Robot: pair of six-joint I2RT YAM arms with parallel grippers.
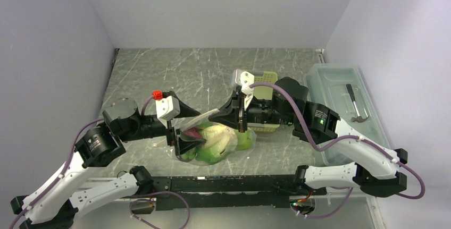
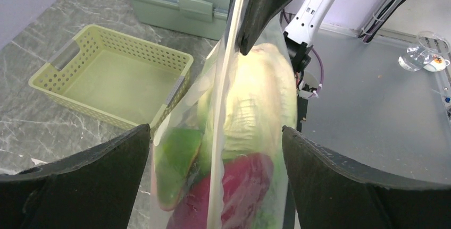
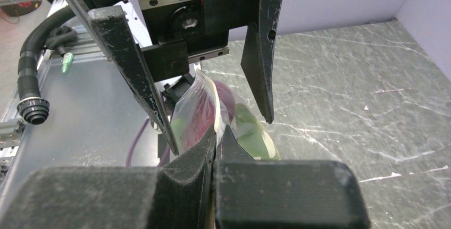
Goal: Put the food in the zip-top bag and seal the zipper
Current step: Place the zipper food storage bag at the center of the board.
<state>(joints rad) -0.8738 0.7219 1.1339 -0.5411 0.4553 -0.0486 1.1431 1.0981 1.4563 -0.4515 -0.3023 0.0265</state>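
Right gripper (image 3: 217, 136) fingers fill the bottom of its wrist view, pressed tight together on the zipper (image 2: 227, 91) of the zip-top bag (image 1: 215, 141). Left gripper (image 2: 215, 133) jaws are spread wide, one finger either side of the bag, gripping nothing; contact with the plastic can't be told. The bag sits mid-table (image 1: 213, 69) between both grippers, toward the near edge. The food inside is pale lettuce (image 2: 260, 91), a green round fruit (image 2: 178, 154) and a dark red piece (image 2: 244, 186); other items can't be made out. Whether the zipper is fully pressed shut along its length can't be told. The left wrist view shows the yellow-green basket (image 2: 114, 77) floor, just beside the bag, and the whitish strip running up to the right fingers. The top view shows the clear lidded box (image 1: 319, 72) at the right wall, with a small hammer-like tool (image 1: 355, 105) inside.
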